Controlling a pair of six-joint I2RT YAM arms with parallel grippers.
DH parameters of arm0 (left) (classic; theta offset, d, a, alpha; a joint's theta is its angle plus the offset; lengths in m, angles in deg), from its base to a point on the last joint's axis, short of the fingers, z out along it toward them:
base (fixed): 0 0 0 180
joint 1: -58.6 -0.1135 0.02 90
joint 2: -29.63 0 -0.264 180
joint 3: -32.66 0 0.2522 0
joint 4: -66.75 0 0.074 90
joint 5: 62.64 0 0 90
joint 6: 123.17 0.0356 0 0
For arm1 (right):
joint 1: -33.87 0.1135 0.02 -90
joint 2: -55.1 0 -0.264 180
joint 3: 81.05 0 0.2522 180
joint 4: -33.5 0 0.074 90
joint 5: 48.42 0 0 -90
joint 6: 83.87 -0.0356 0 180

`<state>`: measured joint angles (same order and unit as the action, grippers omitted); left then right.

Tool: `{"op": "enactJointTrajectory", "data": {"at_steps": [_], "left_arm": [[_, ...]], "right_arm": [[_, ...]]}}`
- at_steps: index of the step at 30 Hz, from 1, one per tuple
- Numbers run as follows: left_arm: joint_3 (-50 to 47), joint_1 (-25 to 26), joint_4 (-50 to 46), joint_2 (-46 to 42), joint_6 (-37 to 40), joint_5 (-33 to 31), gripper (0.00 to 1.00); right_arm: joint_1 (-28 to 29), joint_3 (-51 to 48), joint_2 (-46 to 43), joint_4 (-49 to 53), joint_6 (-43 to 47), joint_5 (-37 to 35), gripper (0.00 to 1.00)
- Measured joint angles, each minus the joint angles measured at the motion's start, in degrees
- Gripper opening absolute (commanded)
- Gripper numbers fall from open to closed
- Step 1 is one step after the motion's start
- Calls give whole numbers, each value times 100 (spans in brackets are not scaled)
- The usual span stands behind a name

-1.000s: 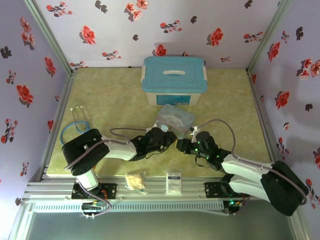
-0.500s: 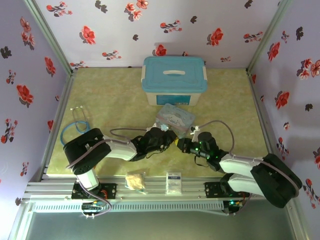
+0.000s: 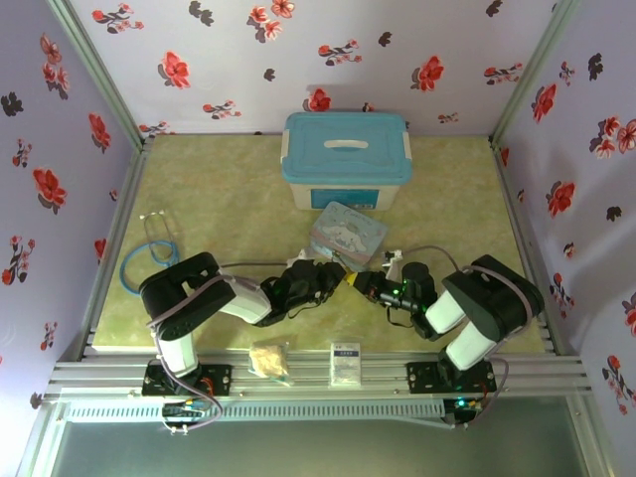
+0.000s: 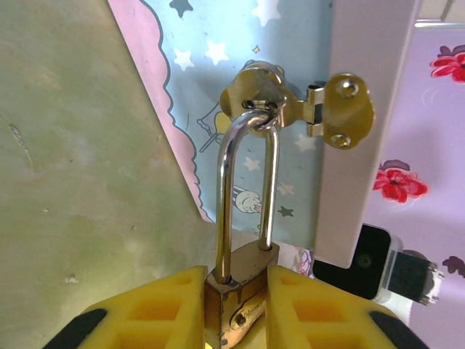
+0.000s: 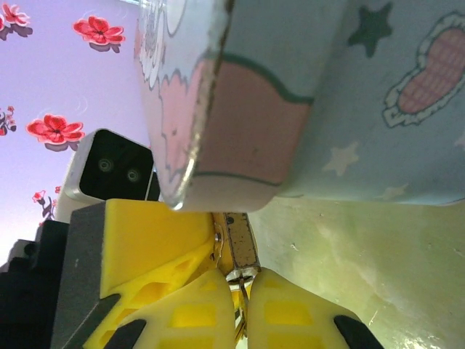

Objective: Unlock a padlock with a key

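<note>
Lower centre, left gripper (image 4: 236,299) clamps the padlock (image 4: 248,190); right gripper (image 5: 242,292) fingers nearly touch, seemingly pinching the key (image 5: 239,275).

The storage box (image 3: 346,159) stands at the back of the table (image 3: 229,199), with the tin (image 3: 348,234) just before it. The padlock (image 4: 240,283) hangs through the tin's hasp (image 4: 261,91). A stethoscope (image 3: 149,253) lies at the left.

Engraved script on the padlock (image 4: 236,291) body (too blurred to read), nothing legible
</note>
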<state>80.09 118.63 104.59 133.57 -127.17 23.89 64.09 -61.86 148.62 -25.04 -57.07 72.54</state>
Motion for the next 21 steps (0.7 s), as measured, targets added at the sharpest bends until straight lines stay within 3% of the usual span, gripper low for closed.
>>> {"op": "enactJointTrajectory", "data": {"at_steps": [6, 12, 17, 21], "left_arm": [[-26, -2, 177, 37, -11, -59, 0], [107, 0, -369, -105, 468, -101, 28], [413, 13, -1143, -289, 1023, -98, 39], [511, 15, -1318, -278, 1215, -96, 42]], "right_arm": [[-76, 0, 66, -160, -212, 81, 0], [-72, 17, 216, -256, -348, 109, 0], [-59, 17, 219, -299, -350, 101, 0], [-15, 33, 240, -297, -348, 76, 0]]}}
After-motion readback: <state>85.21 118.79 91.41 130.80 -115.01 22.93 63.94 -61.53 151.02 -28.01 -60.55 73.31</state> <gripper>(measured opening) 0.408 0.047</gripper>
